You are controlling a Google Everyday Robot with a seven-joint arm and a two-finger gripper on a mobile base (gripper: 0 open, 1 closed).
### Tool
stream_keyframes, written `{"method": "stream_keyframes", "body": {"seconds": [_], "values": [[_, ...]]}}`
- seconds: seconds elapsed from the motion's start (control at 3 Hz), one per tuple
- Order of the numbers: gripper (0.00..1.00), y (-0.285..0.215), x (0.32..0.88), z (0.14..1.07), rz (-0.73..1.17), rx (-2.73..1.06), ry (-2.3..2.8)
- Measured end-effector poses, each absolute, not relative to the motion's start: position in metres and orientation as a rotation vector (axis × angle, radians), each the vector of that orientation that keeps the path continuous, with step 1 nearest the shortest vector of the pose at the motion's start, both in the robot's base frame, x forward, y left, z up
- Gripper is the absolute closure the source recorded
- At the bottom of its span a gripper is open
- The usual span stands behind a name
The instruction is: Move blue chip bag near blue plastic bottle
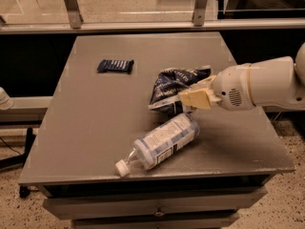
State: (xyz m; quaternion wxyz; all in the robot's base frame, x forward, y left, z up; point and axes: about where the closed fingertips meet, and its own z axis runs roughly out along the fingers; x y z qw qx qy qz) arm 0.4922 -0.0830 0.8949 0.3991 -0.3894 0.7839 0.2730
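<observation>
The blue chip bag (pixel 167 86), crumpled dark navy foil with white lettering, lies right of the table's centre, just behind the blue plastic bottle (pixel 164 140). The bottle lies on its side with its white cap pointing to the front left and a pale blue-and-white label around its body. My gripper (pixel 189 98) reaches in from the right on a white arm. Its cream fingers are opening at the bag's right front edge, just above the bottle's base end.
A small flat dark-blue wrapped candy bar (pixel 115 66) lies at the back left of the grey table (pixel 86 128). A metal rail with posts runs behind the table. Drawers sit under the table's front edge.
</observation>
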Motion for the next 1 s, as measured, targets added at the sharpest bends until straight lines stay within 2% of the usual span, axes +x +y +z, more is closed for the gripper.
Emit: {"method": "stream_keyframes", "body": {"seconds": [0.67,1.0], "values": [[0.11,-0.0819,0.492,0.8936,0.7,-0.984,2.005],[0.0,-0.0815,0.4933,0.8935,0.705,-0.985,2.01]]}}
